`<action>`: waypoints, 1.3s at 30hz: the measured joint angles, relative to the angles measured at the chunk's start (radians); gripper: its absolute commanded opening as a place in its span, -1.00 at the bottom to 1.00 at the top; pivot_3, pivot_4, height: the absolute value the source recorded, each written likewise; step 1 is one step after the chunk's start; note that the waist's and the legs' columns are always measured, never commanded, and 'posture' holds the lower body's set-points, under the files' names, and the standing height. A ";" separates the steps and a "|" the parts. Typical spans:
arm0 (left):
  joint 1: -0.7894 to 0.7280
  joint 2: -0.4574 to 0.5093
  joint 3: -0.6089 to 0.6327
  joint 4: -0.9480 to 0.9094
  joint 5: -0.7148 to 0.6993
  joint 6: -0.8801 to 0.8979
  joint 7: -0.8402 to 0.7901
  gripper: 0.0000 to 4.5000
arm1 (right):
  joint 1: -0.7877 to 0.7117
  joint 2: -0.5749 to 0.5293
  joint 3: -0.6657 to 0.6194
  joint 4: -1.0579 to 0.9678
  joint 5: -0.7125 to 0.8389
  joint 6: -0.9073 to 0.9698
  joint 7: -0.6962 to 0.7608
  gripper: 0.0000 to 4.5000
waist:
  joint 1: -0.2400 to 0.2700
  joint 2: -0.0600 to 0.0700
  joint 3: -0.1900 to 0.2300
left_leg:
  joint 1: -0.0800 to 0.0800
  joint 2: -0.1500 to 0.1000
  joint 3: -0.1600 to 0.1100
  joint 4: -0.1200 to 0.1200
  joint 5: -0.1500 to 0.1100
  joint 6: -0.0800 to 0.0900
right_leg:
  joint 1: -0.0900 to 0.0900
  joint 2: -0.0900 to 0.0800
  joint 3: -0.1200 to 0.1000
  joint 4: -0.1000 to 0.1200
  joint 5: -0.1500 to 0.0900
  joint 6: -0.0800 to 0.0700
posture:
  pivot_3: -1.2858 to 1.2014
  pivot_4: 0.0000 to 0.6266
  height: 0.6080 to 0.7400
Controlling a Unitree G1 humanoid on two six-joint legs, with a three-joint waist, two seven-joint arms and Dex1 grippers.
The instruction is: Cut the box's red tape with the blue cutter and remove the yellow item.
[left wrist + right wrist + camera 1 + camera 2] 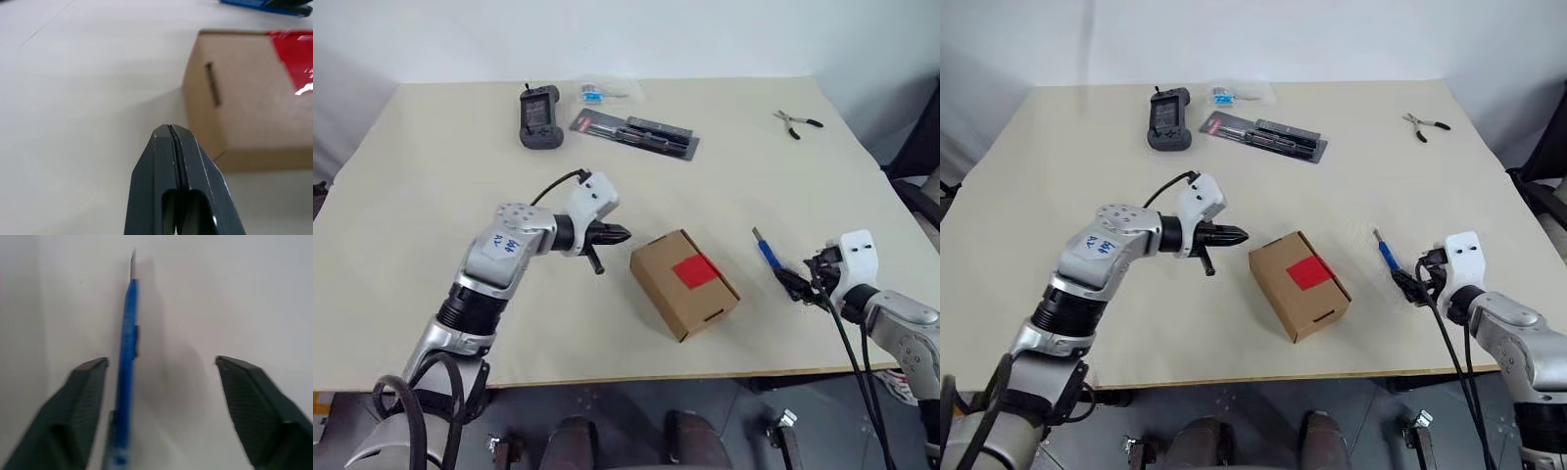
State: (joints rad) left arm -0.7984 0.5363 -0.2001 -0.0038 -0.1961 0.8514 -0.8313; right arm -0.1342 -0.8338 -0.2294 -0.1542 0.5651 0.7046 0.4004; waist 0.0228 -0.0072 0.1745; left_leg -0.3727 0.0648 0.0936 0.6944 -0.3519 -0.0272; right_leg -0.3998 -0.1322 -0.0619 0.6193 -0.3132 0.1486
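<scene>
The box [683, 284], a small brown carton, lies closed on the table's middle with the red tape [695, 271] on its top face. My left gripper [619, 235] hovers just left of the box, shut on nothing, its tips pointing at the box's side [244, 107]. The blue cutter [768, 252] lies flat on the table to the right of the box. My right gripper [800, 286] is at the cutter's near end, open. In the right wrist view the cutter [126, 357] lies between the spread fingers [83, 401], close to one of them. The yellow item is hidden.
At the table's far side lie a black handheld device [539, 116], a long black blister pack [634, 133] and a small clear bag [597, 93]. Black-handled pliers [796, 122] lie at the far right. The table's front edge [636, 377] runs close below the box.
</scene>
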 measured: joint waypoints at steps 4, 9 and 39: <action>0.039 0.022 0.031 -0.061 -0.041 0.050 -0.012 -1.00 | -0.049 -0.063 -0.007 -0.055 -0.009 0.034 0.054 0.98 | 0.001 0.000 0.000 | 0.000 0.000 0.000 0.000 0.000 0.000 | 0.000 0.000 0.000 0.000 0.000 0.000 | 0.03 -0.52 1.00; 0.100 0.075 -0.035 -0.163 -0.094 0.108 -0.091 -1.00 | -0.212 -0.155 0.142 -0.158 0.007 0.167 0.194 0.44 | -0.001 0.000 0.001 | 0.000 0.000 0.000 -0.001 0.000 0.000 | -0.001 0.000 0.000 0.000 0.000 0.000 | 0.03 -0.52 1.00; 0.154 0.064 -0.028 -0.002 -0.035 -0.010 -0.025 -1.00 | -0.681 0.248 0.672 0.167 -0.353 0.161 0.575 -0.99 | -0.032 -0.002 0.001 | -0.011 0.001 0.000 0.004 0.001 -0.002 | -0.014 0.000 -0.002 0.008 0.001 0.001 | 0.03 -0.52 1.00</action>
State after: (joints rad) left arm -0.6448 0.6007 -0.2281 -0.0057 -0.2309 0.8419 -0.8559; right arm -0.8151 -0.5854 0.4425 0.0129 0.2116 0.8652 0.9755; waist -0.0093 -0.0088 0.1759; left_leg -0.3836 0.0656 0.0940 0.6986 -0.3509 -0.0294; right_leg -0.4139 -0.1322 -0.0640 0.6274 -0.3127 0.1494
